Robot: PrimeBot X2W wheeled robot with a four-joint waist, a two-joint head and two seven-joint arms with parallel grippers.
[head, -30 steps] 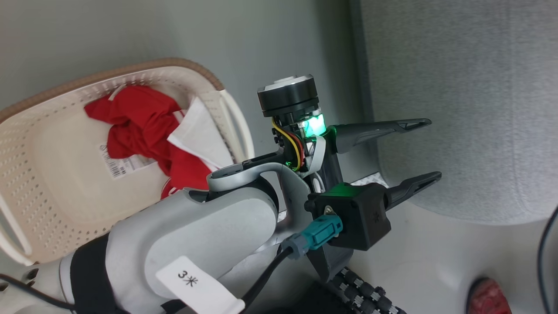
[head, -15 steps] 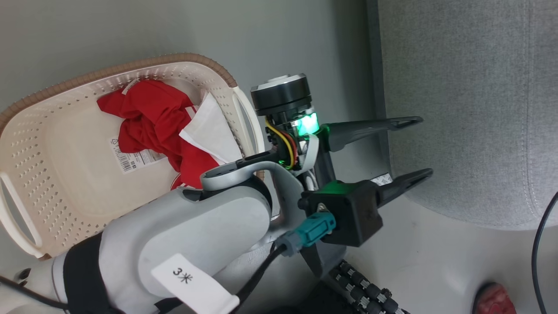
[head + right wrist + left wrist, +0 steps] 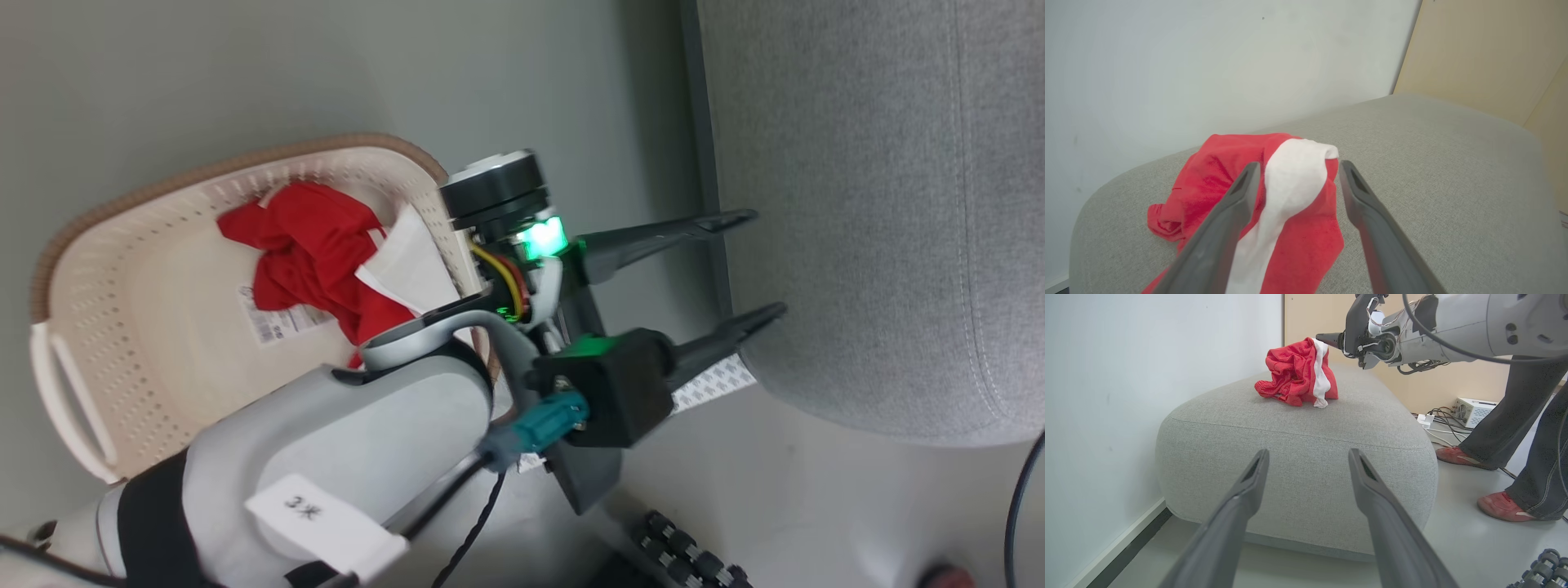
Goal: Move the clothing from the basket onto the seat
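Right claw (image 3: 1299, 164) agape over clothing (image 3: 1208, 183)

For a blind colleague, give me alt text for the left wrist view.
A crumpled red and white garment lies on the grey seat, the right gripper beside its top. The open left gripper frames the foreground; a person's legs stand at right.

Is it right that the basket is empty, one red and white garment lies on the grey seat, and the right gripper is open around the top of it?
Not quite. The basket isn't empty: the head view shows red clothing lying in it. The rest stands: a red and white garment lies on the seat, and the right gripper is open around its top.
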